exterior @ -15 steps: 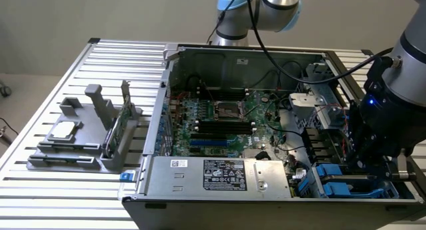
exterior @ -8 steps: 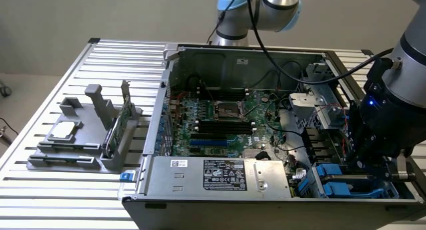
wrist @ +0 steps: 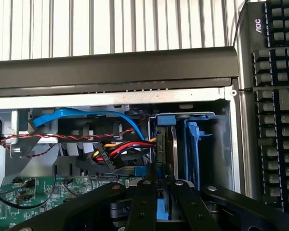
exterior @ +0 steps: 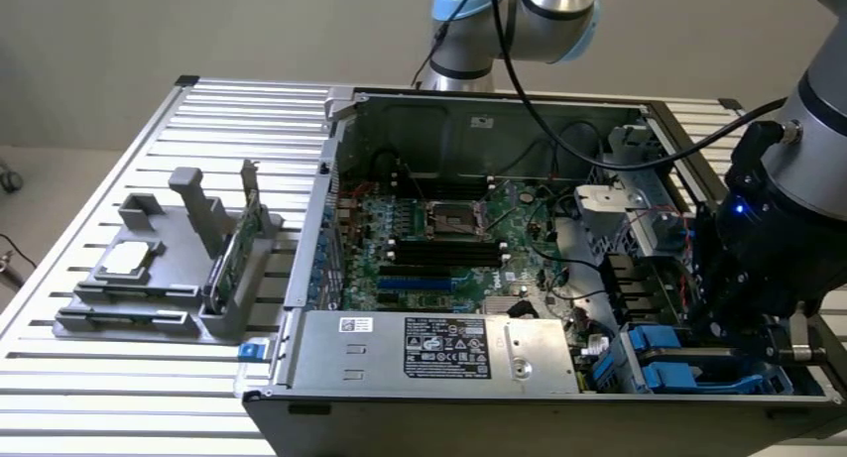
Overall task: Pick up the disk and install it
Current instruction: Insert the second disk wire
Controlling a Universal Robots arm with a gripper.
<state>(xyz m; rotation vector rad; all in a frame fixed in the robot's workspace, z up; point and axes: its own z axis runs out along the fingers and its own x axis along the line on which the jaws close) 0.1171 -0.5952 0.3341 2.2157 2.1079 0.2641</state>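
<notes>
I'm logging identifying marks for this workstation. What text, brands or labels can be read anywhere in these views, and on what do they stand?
"AOC": white letters on the corner of the black keyboard beside the computer case, read sideways in the wrist view.
Black label on the silver power supply: print and symbols too small to read.
Small white sticker on the same unit: unreadable.
Keyboard key legends: too dim to read.
Motherboard markings: too small.
</notes>
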